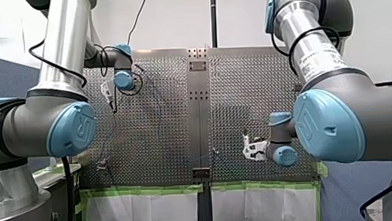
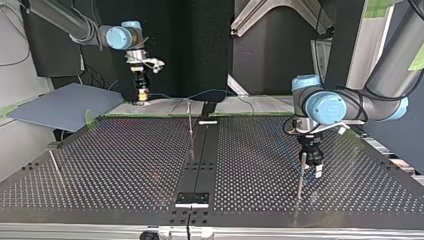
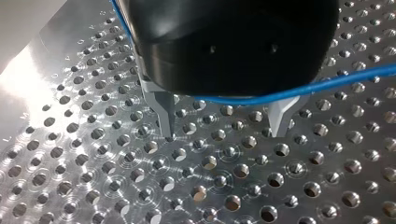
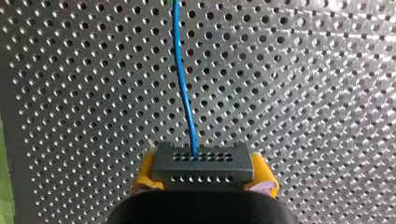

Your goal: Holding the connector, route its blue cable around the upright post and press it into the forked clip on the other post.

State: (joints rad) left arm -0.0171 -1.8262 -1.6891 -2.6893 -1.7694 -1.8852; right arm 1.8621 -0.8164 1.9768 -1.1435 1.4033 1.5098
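My right gripper point(image 4: 203, 186) has its yellow pads shut on a dark grey connector point(image 4: 201, 162). The blue cable point(image 4: 183, 79) leaves the connector and runs straight ahead over the perforated plate. In the top view that gripper point(image 2: 142, 96) hangs at the far left edge of the table. My left gripper point(image 3: 223, 126) is open, its two metal fingers point(image 3: 164, 116) pointing down at the plate with nothing between them. A stretch of blue cable point(image 3: 299, 91) crosses just under its black body. In the top view it point(image 2: 311, 161) stands right beside a thin upright post point(image 2: 300, 175).
A second thin post point(image 2: 190, 131) rises near the table's middle strip, and a third point(image 2: 55, 164) stands at the top view's left. A black bracket point(image 2: 192, 198) sits at the near edge. A grey board point(image 2: 65, 106) lies beyond the far left corner.
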